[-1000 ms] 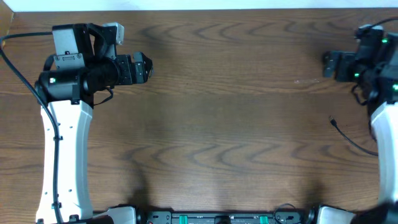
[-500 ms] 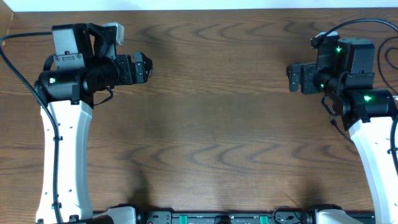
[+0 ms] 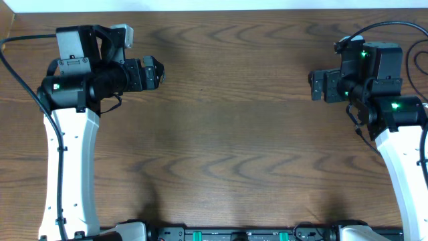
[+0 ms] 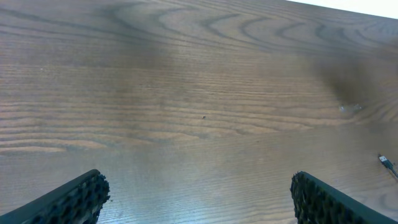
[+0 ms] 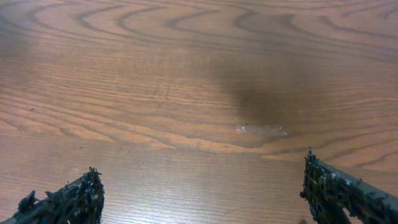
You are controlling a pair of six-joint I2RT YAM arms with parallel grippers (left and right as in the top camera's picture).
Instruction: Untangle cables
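Overhead: right end effector (image 3: pixel 312 85) farther inward now.

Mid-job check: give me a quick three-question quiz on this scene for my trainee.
1. True or false: the left pincer grips something.
2. The right pincer has its jaws: A open, B shut empty, C clamped on a plug.
3. In the left wrist view, at which edge does a cable plug end show?
Key: 1 false; 2 A; 3 right edge.
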